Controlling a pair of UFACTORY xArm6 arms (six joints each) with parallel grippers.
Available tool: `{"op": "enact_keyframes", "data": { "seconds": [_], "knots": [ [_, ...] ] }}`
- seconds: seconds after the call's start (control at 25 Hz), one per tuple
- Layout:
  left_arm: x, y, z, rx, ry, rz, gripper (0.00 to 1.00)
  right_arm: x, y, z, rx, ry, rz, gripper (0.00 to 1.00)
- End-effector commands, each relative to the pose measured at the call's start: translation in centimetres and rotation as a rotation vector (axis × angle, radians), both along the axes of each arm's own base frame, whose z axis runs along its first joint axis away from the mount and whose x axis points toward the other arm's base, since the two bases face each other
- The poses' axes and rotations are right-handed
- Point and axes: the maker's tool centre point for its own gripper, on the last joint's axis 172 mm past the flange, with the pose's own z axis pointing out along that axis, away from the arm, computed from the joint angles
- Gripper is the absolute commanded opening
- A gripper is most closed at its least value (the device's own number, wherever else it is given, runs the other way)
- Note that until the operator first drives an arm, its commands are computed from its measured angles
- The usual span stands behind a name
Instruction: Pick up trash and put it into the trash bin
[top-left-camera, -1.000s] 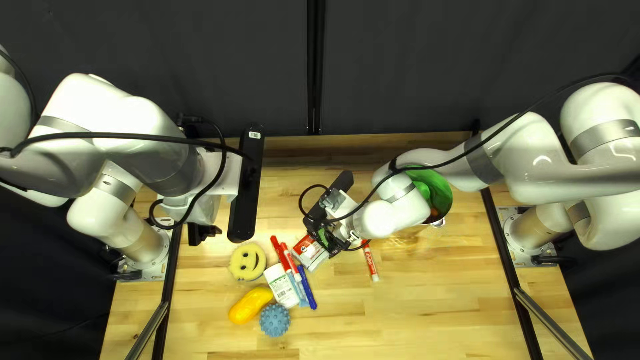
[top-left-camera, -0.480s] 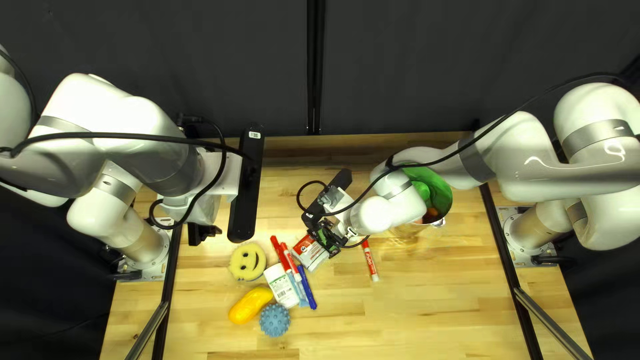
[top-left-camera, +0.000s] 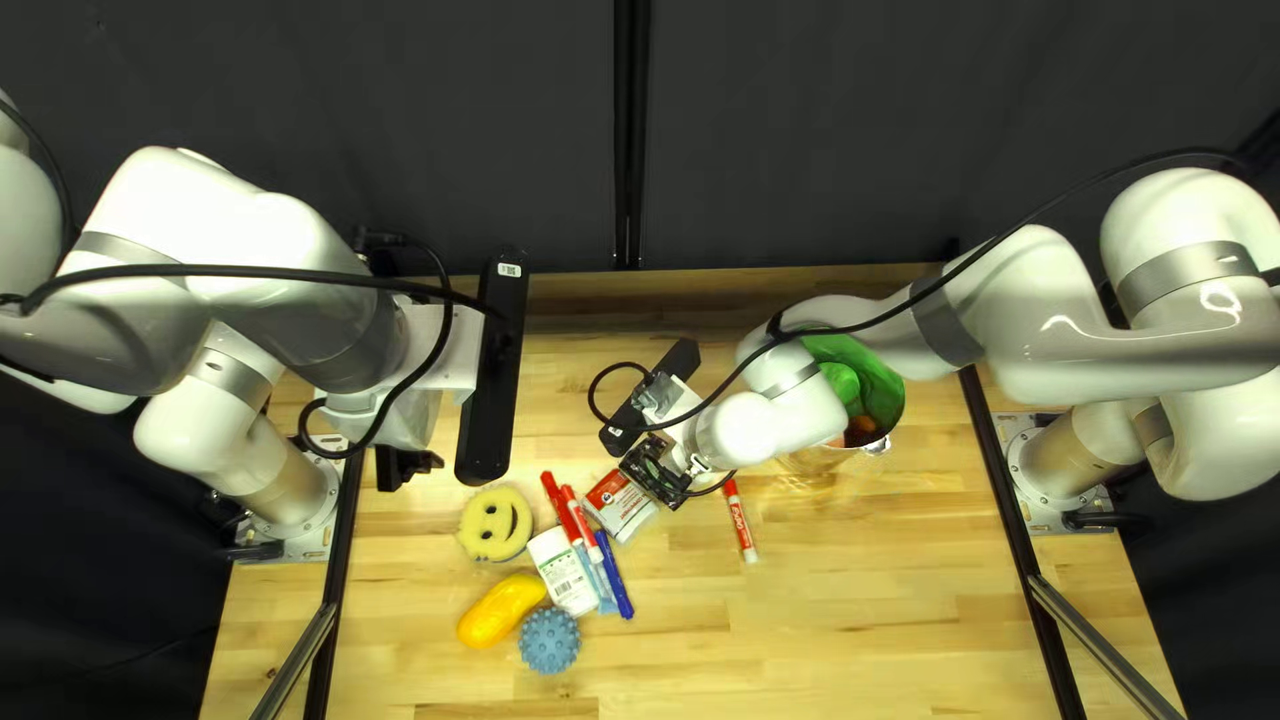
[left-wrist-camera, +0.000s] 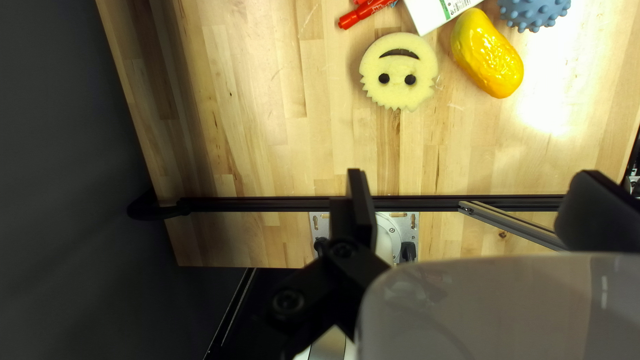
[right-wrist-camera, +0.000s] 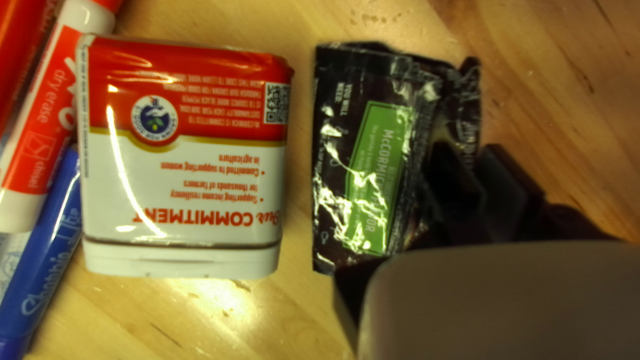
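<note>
Jutting from the right tool (top-left-camera: 656, 470), the black packet (right-wrist-camera: 367, 153) sits pinched.

Dark curtain (top-left-camera: 400, 147) behind pale wooden table (top-left-camera: 854, 627); bright glare (left-wrist-camera: 553, 110) on boards.

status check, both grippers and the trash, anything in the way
Right gripper shut on black packet, not in bin. Left gripper open, empty. Red-and-white container close beside packet, not touching.

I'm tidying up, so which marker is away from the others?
The red and white marker nearest the green bin; the other markers lie bunched together.
</note>
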Motion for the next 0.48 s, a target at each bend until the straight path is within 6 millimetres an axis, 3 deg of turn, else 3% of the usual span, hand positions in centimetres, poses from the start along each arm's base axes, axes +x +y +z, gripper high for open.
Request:
{"op": "enact_keyframes", "data": {
  "seconds": [0.04,0.08,0.16,0.28,0.32,0.48],
  "knots": [
    [0.0,0.0,0.0,0.0,0.0,0.0,1.0,-0.8,1.1,4.8,-0.039,-0.023,0.015,0.02],
    [0.0,0.0,0.0,0.0,0.0,0.0,1.0,-0.9,1.4,5.8,-0.047,-0.028,0.02,0.02],
    [0.0,0.0,0.0,0.0,0.0,0.0,1.0,-1.6,2.2,10.0,-0.081,-0.042,0.038,0.02],
    [0.0,0.0,0.0,0.0,0.0,0.0,1.0,-3.7,2.7,14.5,-0.116,-0.046,0.037,0.02],
    [0.0,0.0,0.0,0.0,0.0,0.0,1.0,-5.2,2.8,16.6,-0.122,-0.049,0.027,0.02],
    [0.0,0.0,0.0,0.0,0.0,0.0,1.0,-10.0,2.1,19.7,-0.122,-0.05,-0.023,0.02]
  ]
}}
